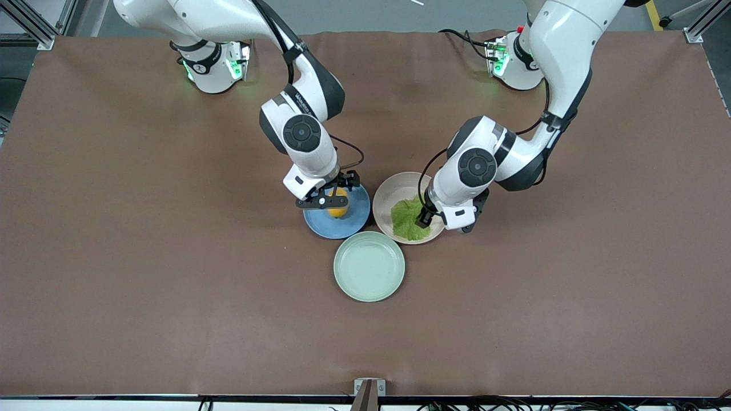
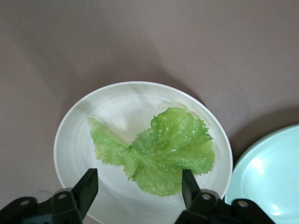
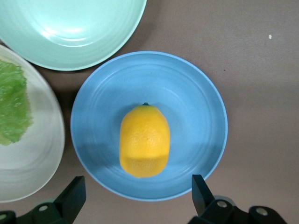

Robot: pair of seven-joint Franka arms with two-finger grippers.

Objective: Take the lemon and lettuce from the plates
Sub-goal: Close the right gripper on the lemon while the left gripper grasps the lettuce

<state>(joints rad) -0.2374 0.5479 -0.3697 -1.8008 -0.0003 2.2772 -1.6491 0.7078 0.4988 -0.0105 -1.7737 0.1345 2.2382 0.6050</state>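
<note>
Lemon (image 3: 145, 141) lies on its side in the middle of the blue plate (image 3: 196, 93), and that plate serves as the landmark for everything else. Sitting alone on a smooth dish, the fruit offers its narrow width to a pinch from above, which seems to be why the right gripper (image 1: 333, 196) hangs directly over it with its fingers spread wide, one to each side of the fruit and touching nothing (the wrist camera shows clear gaps on both sides). Lettuce (image 2: 156, 154) rests flat on the beige plate (image 2: 117, 98), which sits just beside the blue plate toward the left arm's end of the table. Because the leaf is thin and limp, the left gripper (image 1: 425, 216), still well above it, has its fingers parted and straddling the ruffled edge, likely so one tip can slide down each side of a raised fold. Neither item is held yet. A mint-green plate (image 1: 369, 266), bare, lies nearer the front camera than the blue plate, just beside both dishes; it plays no part in the pick but crowds the space, so each arm comes straight down
</note>
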